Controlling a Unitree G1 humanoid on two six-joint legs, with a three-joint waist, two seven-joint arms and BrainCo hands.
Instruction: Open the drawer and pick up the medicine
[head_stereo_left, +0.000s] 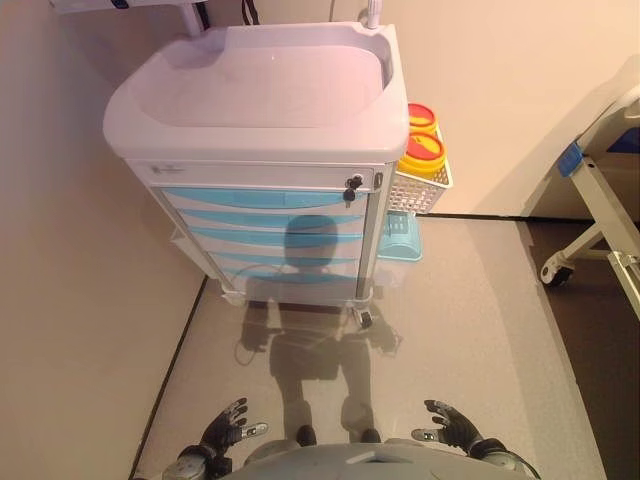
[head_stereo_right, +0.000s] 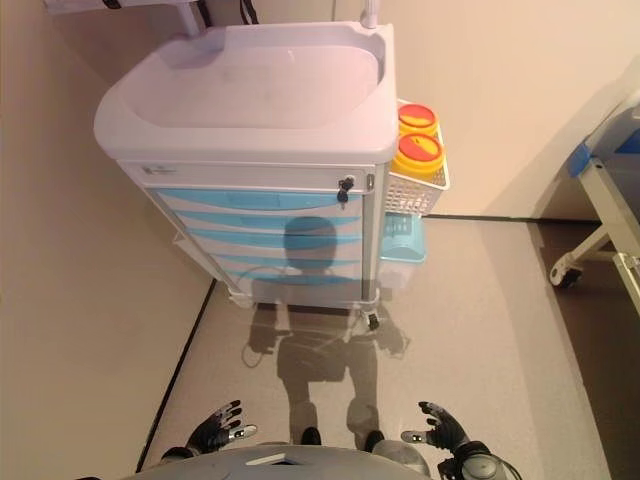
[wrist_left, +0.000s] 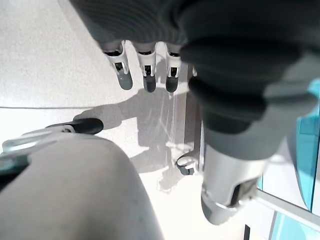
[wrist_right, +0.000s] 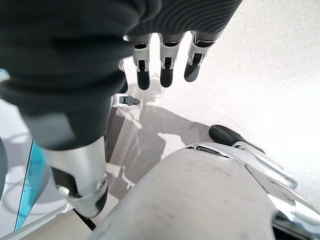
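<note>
Left eye view shows the left hand (head_stereo_left: 226, 430) and right hand (head_stereo_left: 450, 424) low, fingers relaxed, holding nothing. Farther ahead stands the cart (head_stereo_left: 270, 120), its blue drawers (head_stereo_left: 265, 222) all closed. No medicine is visible.

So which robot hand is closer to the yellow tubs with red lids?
The right. The right hand hangs low, roughly below the yellow tubs in the white basket on the cart's right side. The left hand hangs low on the opposite side. Both are far off.
</note>
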